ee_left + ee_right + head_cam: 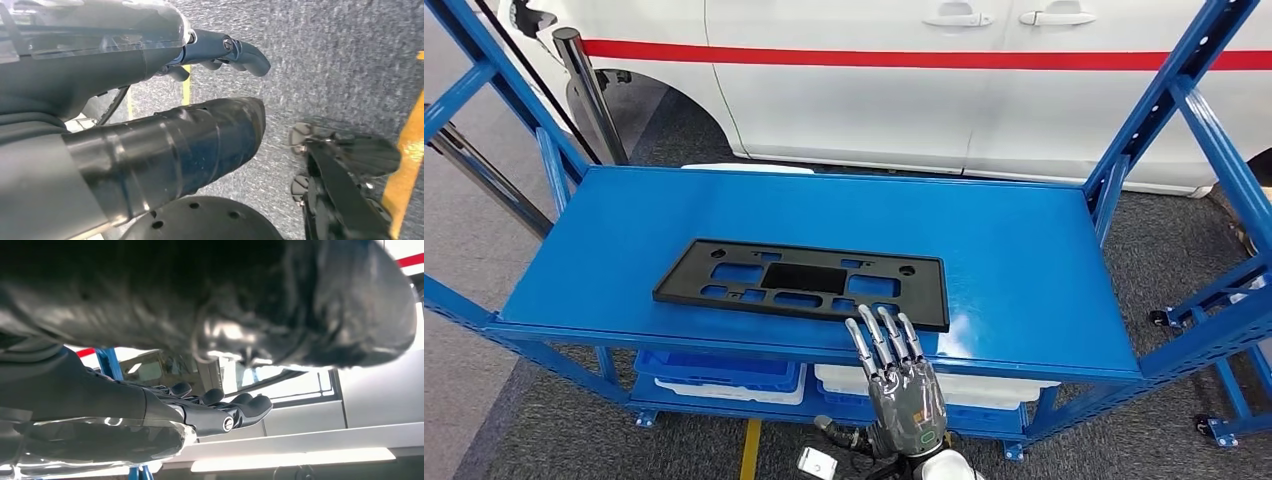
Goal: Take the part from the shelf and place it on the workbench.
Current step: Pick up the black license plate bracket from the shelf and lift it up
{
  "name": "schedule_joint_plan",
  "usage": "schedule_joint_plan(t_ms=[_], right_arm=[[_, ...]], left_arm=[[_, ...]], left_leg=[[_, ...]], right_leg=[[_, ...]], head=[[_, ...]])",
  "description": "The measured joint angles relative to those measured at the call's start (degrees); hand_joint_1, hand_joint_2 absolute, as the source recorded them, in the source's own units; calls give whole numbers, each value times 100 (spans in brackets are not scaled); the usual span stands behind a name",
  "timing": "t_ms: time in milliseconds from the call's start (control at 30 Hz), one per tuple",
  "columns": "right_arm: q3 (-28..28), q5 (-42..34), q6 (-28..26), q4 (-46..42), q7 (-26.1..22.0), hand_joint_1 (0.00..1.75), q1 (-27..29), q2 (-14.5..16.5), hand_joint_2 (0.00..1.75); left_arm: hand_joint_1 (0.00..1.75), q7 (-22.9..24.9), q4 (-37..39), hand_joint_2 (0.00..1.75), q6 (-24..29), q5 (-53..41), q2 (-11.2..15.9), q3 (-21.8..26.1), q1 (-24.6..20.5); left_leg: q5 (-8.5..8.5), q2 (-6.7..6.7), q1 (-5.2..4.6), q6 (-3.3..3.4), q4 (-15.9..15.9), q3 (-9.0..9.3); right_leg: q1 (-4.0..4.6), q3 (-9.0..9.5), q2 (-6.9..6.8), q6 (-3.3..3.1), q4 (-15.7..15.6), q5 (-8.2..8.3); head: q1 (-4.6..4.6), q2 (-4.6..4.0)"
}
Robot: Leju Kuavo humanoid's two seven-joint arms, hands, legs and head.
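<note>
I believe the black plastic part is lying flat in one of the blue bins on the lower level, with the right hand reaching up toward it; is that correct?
Not quite: the black part lies flat on the blue shelf top, not in a bin. The head view shows this. The right hand does reach up toward its near edge.

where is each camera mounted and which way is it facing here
Head view: high on the body, looking forward and down at the black part on the blue shelf; the right hand reaches up to the part's near edge.
Left wrist view: behind the left hand, facing the grey carpet.
Right wrist view: behind the right hand, facing the white vehicle.
Shared: head and right wrist views both show the right hand and vehicle.
</note>
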Motion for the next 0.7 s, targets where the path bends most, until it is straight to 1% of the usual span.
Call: schedule_joint_plan(t_ms=[33, 67, 100, 133, 167, 200, 233, 267, 300, 333, 367, 400, 433, 467, 500, 533, 567, 600, 667, 700], right_arm=[[3, 0, 1, -1, 0, 0, 0, 0, 0], [5, 0, 2, -1, -1, 0, 0, 0, 0], [8, 0, 2, -1, -5, 0, 1, 2, 0], [10, 0, 2, -1, -17, 0, 2, 4, 0], [12, 0, 2, -2, -33, 0, 4, 5, 0], [14, 0, 3, -2, -56, 0, 5, 8, 0], [14, 0, 5, -2, -79, 0, 7, 8, 0], [14, 0, 9, 1, -95, 0, 13, 7, 0], [14, 0, 16, 7, -107, 0, 21, 7, 0], [14, 0, 23, 15, -113, 0, 31, 7, 0], [14, 0, 31, 25, -118, 0, 40, 6, 0], [14, 0, 37, 32, -122, 0, 45, 6, 0], [14, 0, 42, 37, -129, 0, 47, 6, 0], [14, 0, 45, 39, -137, 0, 47, 6, 0], [14, 0, 49, 42, -144, 0, 45, 7, 0], [14, 0, 53, 43, -153, 0, 43, 8, 0], [14, 0, 56, 44, -160, 0, 44, 8, 0], [14, 0, 59, 45, -165, 0, 45, 9, 0], [14, 0, 61, 45, -181, 0, 48, 12, 0], [14, 0, 61, 45, -191, 0, 45, 16, 0]], left_arm=[[0, -1, 0, 0, 0, 0, 3, 0, -6], [0, -3, -1, 0, 0, 1, 5, 0, -11], [0, -4, -1, 0, 0, 2, 7, 0, -14], [0, -6, -1, 0, 0, 5, 6, 0, -15], [0, -7, 0, 0, -1, 10, 4, 0, -10], [0, -7, 0, 0, -2, 15, 2, 0, -6], [0, -7, -1, 0, -3, 21, -1, 0, -5], [0, -7, -1, 0, -5, 25, -2, 0, -4], [0, -7, -1, 0, -6, 27, -2, 0, -4], [0, -7, -1, 0, -5, 29, -1, 0, -5], [0, -7, -1, 0, -5, 32, -1, 0, -4], [0, -7, 0, 0, -6, 35, 0, 0, -2], [0, -7, 0, 0, -7, 38, -2, 0, 0], [0, -7, -1, 0, -10, 39, -4, 0, 3], [0, -7, -1, 0, -13, 40, -6, 0, 4], [0, -7, -1, 0, -16, 42, -8, 0, 3], [0, -7, -1, 0, -19, 43, -9, 0, 1], [0, -6, -1, 0, -19, 46, -9, 0, -2], [0, -4, -1, 0, -14, 56, -9, 0, -3], [0, -4, -1, 0, -12, 65, -10, 0, -2]], left_leg=[[90, 3, -16, 29, -277, 124], [109, 3, -33, 51, -422, 187], [93, -1, -48, 66, -453, 200], [106, -6, -41, 89, -470, 209], [124, -6, -32, 117, -504, 228], [144, -1, -19, 151, -538, 248], [161, 5, -4, 181, -571, 265], [166, 12, -3, 200, -580, 270], [164, 14, -3, 216, -579, 266], [159, 13, -5, 222, -577, 264], [144, 9, -6, 226, -575, 268], [119, 2, -5, 225, -573, 278], [87, -6, -4, 218, -566, 296], [59, -12, -2, 202, -549, 319], [32, -16, -10, 174, -516, 332], [15, -18, -17, 142, -485, 337], [4, -19, -25, 109, -458, 333], [-7, -19, -29, 76, -446, 327], [-34, -17, -14, 18, -435, 328], [-91, -12, -5, -14, -366, 305]], right_leg=[[9, 7, -2, 23, 3, -10], [13, 7, -5, 51, 4, -17], [14, 6, -8, 83, 1, -17], [12, 11, -10, 115, -4, -18], [7, 10, -7, 147, 22, -43], [4, -22, -3, 175, 111, -112], [1, -107, 2, 199, 308, -241], [-11, -257, 5, 216, 631, -421], [-18, -445, 6, 230, 1019, -607], [-27, -620, 6, 243, 1372, -737], [-36, -733, 5, 256, 1584, -770], [-45, -737, 4, 263, 1571, -679], [-56, -631, 3, 265, 1339, -495], [-65, -443, 3, 260, 954, -272], [-61, -252, 5, 250, 567, -122], [-58, -112, 8, 233, 279, -36], [-49, -35, 12, 213, 114, -17], [-35, -24, 18, 187, 75, -47], [-35, -14, 23, 123, 47, -40], [-42, 2, 21, 87, 25, -37]], head=[[1, 0], [1, 0], [1, 0], [1, 0], [2, 0], [3, 0], [4, 0], [5, 0], [5, 0], [5, 0], [5, 0], [5, 0], [5, 0], [5, 0], [6, 0], [4, 0], [4, 0], [2, 0], [3, 0], [2, 0]])
